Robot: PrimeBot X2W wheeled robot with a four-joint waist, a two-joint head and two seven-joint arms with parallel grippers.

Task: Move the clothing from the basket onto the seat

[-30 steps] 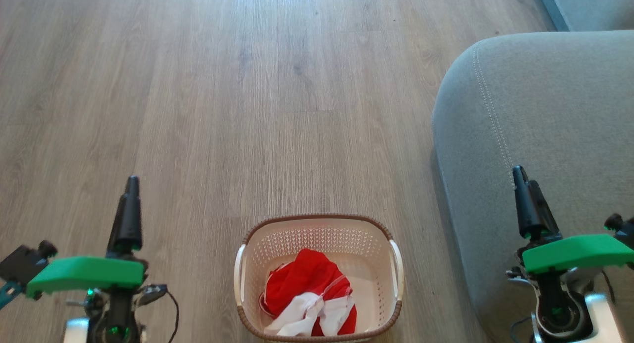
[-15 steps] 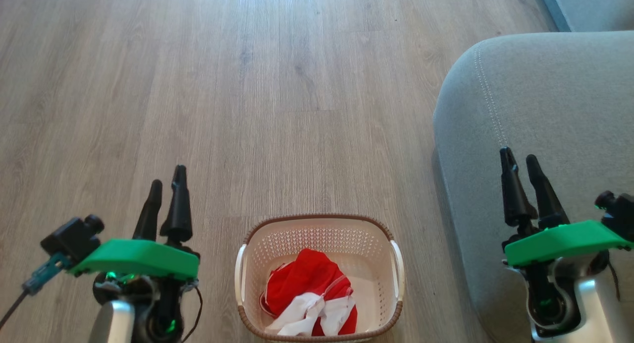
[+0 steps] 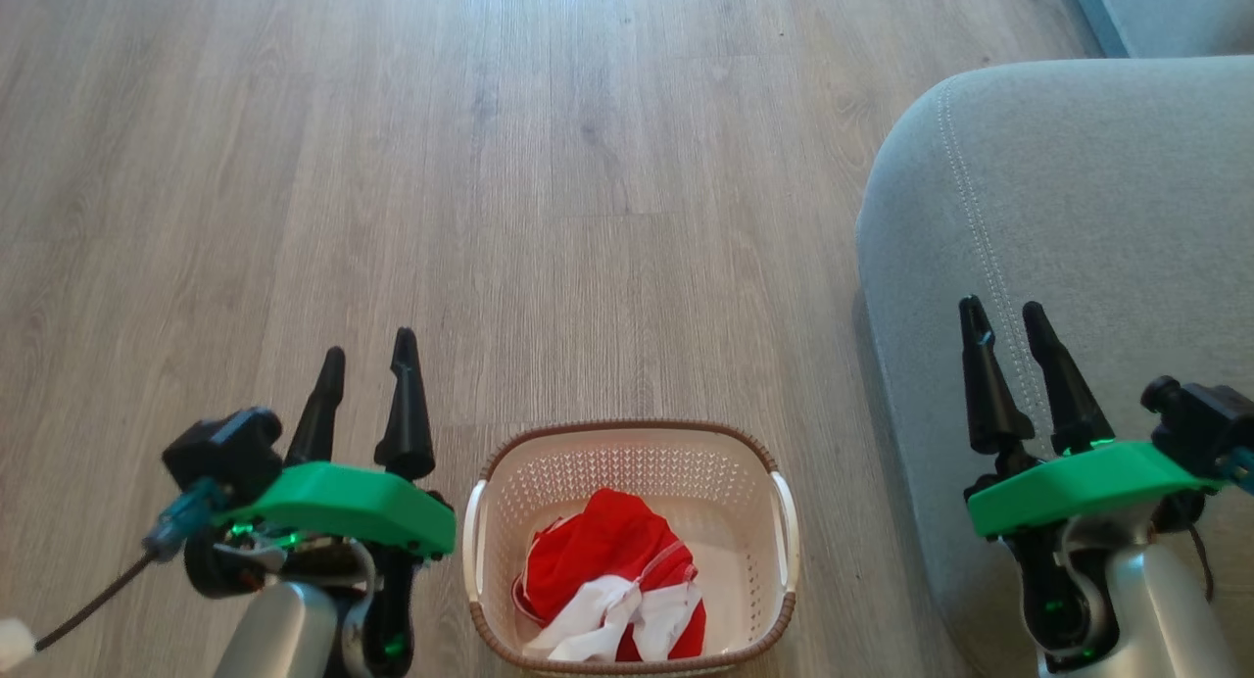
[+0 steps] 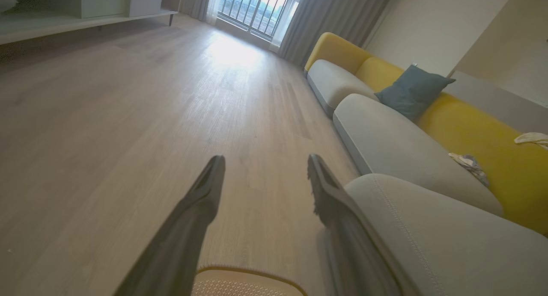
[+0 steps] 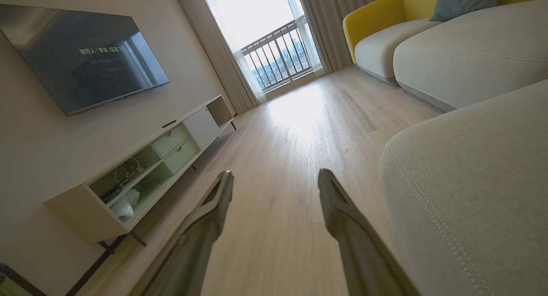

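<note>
Red and white clothing [image 3: 612,580] lies bunched inside the cream basket [image 3: 630,445], which sits on the wood floor at the bottom centre of the head view. Its brown rim [image 4: 248,271] peeks in at the bottom of the left wrist view. The grey-green seat [image 3: 1078,227] with pale stitching rises on the right, and is also seen as the seat [image 4: 428,240] and the seat [image 5: 471,176]. My left gripper [image 3: 370,357] hovers open just left of the basket. My right gripper [image 3: 1002,313] is open above the seat's left edge. Both hold nothing.
Wood floor [image 3: 490,169] stretches ahead. A yellow-backed sofa [image 4: 449,112] with a blue-grey cushion [image 4: 411,90] runs along the right. A low TV cabinet [image 5: 141,167] and a wall screen [image 5: 81,52] stand on the left side of the room, with balcony doors [image 5: 274,52] at the far end.
Both grippers turned from edge-on to showing two spread fingers. The left arm moved right toward the basket; the right arm shifted left and slightly up.
</note>
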